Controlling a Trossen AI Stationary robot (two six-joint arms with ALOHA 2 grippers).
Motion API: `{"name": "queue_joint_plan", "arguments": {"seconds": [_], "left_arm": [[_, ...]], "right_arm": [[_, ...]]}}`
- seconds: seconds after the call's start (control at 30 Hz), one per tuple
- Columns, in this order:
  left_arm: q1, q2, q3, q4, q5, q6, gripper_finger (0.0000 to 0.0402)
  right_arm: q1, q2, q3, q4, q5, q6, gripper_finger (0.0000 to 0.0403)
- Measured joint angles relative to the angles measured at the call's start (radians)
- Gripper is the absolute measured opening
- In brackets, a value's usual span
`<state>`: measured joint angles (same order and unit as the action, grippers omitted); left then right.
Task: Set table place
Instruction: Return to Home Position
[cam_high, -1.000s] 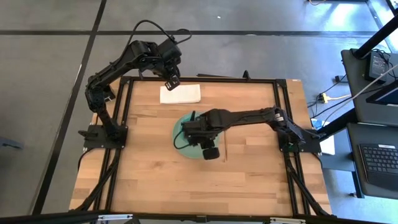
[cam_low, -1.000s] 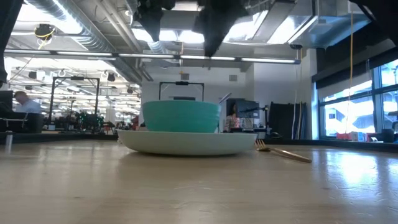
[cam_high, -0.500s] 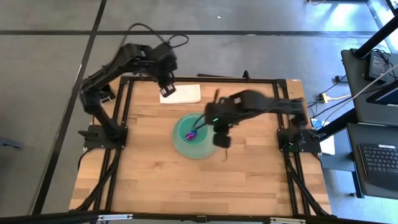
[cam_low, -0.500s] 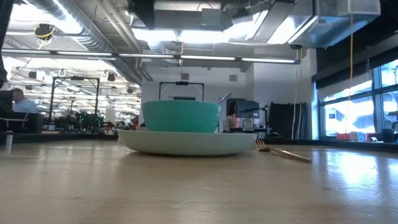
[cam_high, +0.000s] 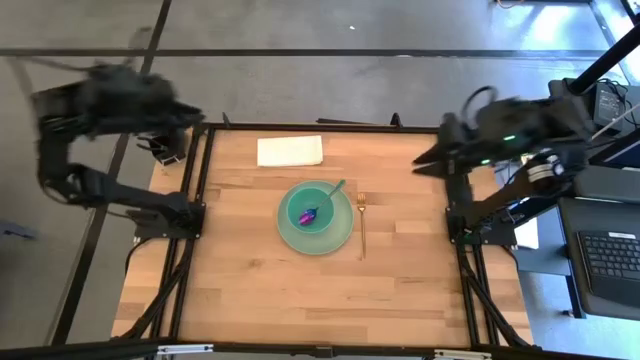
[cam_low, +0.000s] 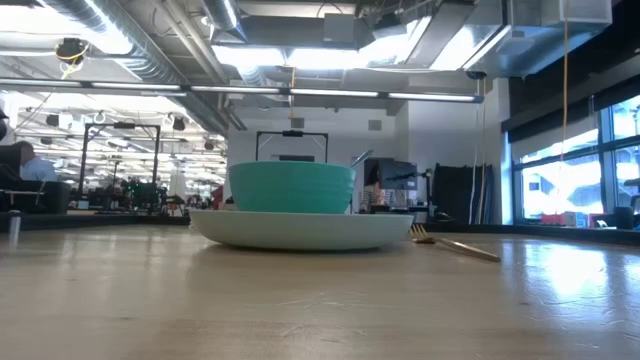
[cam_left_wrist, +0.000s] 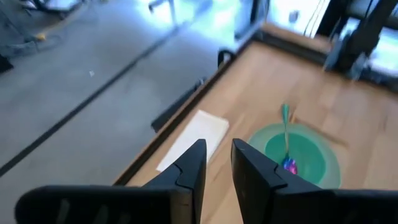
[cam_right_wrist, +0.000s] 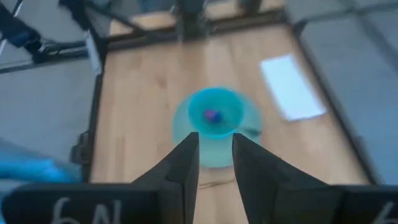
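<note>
Light wood plank tabletop (cam_low: 300, 300), black-framed, bare in the foreground. Mid-tabletop: pale green plate (cam_high: 342, 238), carrying teal bowl (cam_high: 322, 224) at its centre. In the bowl: spoon (cam_high: 322, 200), purple head down, teal handle leaning over the rim toward the far right. Just beside the plate on its right, apart from it: slim gold fork (cam_high: 361, 222), lying straight, tines toward the far edge. Farther back, near the far edge: white napkin (cam_high: 290, 151), flat, nothing on it. At the far corners, raised, at or just inside the rails: left claw (cam_left_wrist: 216, 167) on the left, right claw (cam_right_wrist: 216, 163) on the right. Each all but closed, a narrow slit between the fingers, nothing held. Step in hand, by judgement: return of both arms to rest, place setting apparently complete. Next move: folding to the home pose, over the side rails; nothing left to grasp.
</note>
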<state>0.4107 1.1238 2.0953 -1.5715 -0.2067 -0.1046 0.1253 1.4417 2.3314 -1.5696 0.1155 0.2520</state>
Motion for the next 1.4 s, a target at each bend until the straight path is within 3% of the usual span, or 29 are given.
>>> {"name": "queue_joint_plan", "arguments": {"seconds": [0.17,0.27,0.37,0.57,0.77,0.9,1.13,1.4], "left_arm": [[0.000,-0.160,-0.008,0.002,-0.012,-0.049,0.0069],[0.000,-0.263,-0.052,0.026,0.090,-0.093,0.0069],[0.001,-0.369,-0.174,0.139,0.215,-0.099,0.0069],[0.002,-0.593,-0.570,0.511,0.305,-0.105,0.0069],[0.002,-0.763,-0.975,0.766,0.417,-0.237,0.0069],[0.002,-0.846,-1.198,0.976,0.469,-0.307,0.0069],[0.002,-0.943,-1.498,1.311,0.521,-0.375,0.0069],[0.002,-0.963,-1.658,1.467,0.543,-0.404,0.0069]], "right_arm": [[-0.001,-0.091,0.000,0.019,0.078,-0.056,0.0097],[-0.001,-0.121,-0.024,0.068,0.064,-0.118,0.0097],[-0.001,-0.160,-0.122,0.155,0.007,-0.149,0.0097],[-0.001,-0.311,-0.547,0.450,-0.042,-0.124,0.0097],[0.000,-0.547,-1.057,0.971,-0.162,-0.027,0.0097],[0.000,-0.668,-1.308,1.246,-0.164,0.059,0.0097],[-0.001,-0.816,-1.582,1.475,-0.164,0.132,0.0097],[-0.001,-0.956,-1.781,1.647,-0.164,0.136,0.0097]]}}
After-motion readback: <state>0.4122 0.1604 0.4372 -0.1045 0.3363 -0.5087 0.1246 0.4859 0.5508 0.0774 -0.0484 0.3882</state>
